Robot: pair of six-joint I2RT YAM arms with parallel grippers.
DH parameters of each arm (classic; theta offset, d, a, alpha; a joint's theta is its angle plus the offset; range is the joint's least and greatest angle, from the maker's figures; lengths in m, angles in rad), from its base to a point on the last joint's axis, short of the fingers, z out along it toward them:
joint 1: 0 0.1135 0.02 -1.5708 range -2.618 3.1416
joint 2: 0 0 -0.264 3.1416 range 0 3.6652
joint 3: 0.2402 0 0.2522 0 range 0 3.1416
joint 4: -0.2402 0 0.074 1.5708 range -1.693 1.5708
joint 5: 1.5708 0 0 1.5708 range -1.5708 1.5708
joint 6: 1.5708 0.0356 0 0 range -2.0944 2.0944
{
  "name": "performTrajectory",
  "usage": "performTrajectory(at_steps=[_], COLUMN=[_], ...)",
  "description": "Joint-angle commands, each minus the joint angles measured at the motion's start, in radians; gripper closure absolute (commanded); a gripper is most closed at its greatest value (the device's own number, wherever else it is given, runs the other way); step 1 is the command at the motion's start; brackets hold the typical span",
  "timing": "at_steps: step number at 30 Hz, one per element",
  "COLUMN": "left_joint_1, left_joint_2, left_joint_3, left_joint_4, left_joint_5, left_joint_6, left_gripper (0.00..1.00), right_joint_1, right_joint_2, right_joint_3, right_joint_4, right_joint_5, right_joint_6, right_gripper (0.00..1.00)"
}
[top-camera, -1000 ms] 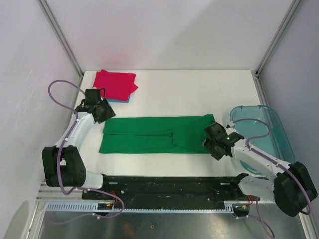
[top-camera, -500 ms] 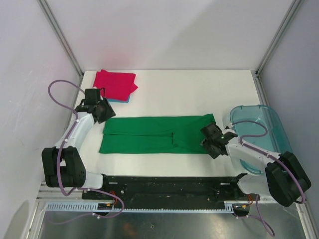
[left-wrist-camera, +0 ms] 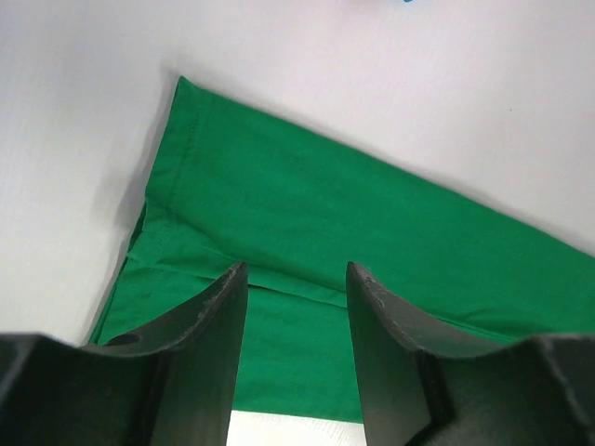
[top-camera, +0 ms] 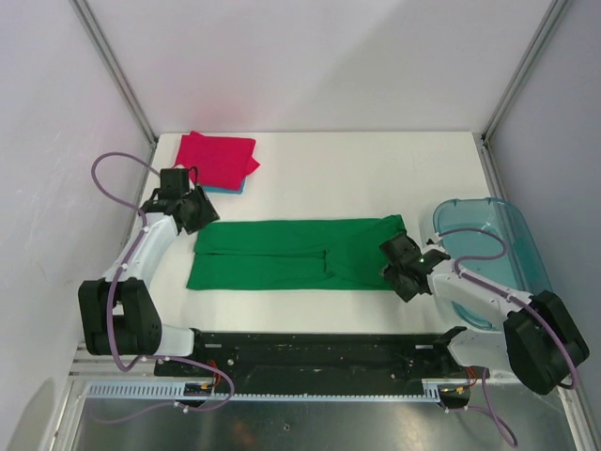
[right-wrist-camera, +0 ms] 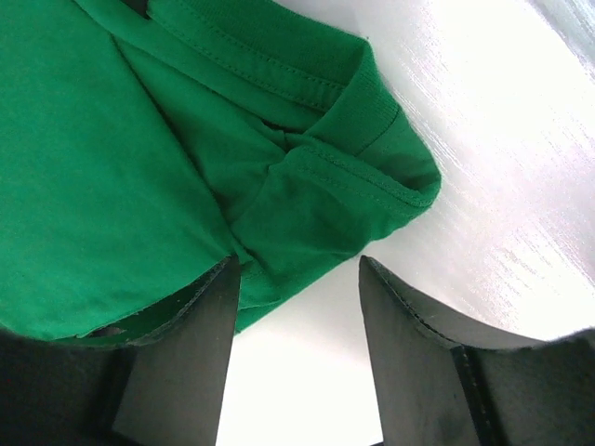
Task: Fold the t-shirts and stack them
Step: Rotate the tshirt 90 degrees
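Observation:
The green t-shirt [top-camera: 291,254] lies folded into a long strip across the middle of the table. My left gripper [top-camera: 191,212] is open over its far left corner; the left wrist view shows the cloth [left-wrist-camera: 353,223] between and beyond the fingers. My right gripper [top-camera: 399,268] is open at the strip's right end, where the bunched collar end [right-wrist-camera: 307,177] lies just ahead of its jaws. The folded magenta-red t-shirt [top-camera: 218,158] sits at the far left corner on a light blue t-shirt [top-camera: 235,188], of which only an edge shows.
A translucent blue-green plastic bin [top-camera: 507,249] stands at the right edge of the table, close behind my right arm. Metal frame posts rise at the back corners.
My right gripper has shifted a little left and lower, onto the right end of the green t-shirt. The left arm has barely moved.

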Motion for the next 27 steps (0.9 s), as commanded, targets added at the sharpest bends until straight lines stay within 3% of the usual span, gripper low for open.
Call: performTrajectory(at_steps=[1,7,11,16,22,27], left_joint_1=[0.0,0.001,0.0,-0.015,-0.077,-0.149], left_joint_2=[-0.04,-0.051,-0.053,-0.064,-0.081,-0.093], left_joint_3=[-0.004,-0.01,-0.011,-0.027,-0.086,-0.118], left_joint_4=[0.007,0.008,0.009,0.011,0.009,0.01], left_joint_5=[0.024,0.022,0.021,0.039,0.056,0.072], left_joint_6=[0.021,0.023,0.023,0.017,0.011,0.014], left_gripper=[0.49,0.49,0.49,0.49,0.49,0.5], right_joint_1=[-0.004,-0.015,-0.041,-0.123,-0.252,-0.339], right_joint_2=[0.04,0.111,0.12,0.142,0.367,0.632], right_joint_3=[-0.003,-0.003,-0.002,0.032,0.255,0.57], right_joint_4=[0.013,0.059,0.082,0.192,0.289,0.328], right_joint_5=[0.028,0.052,0.061,0.045,0.028,-0.048], right_joint_6=[-0.014,-0.046,-0.082,-0.195,-0.397,-0.551], right_gripper=[0.41,0.45,0.61,0.71,0.74,0.77])
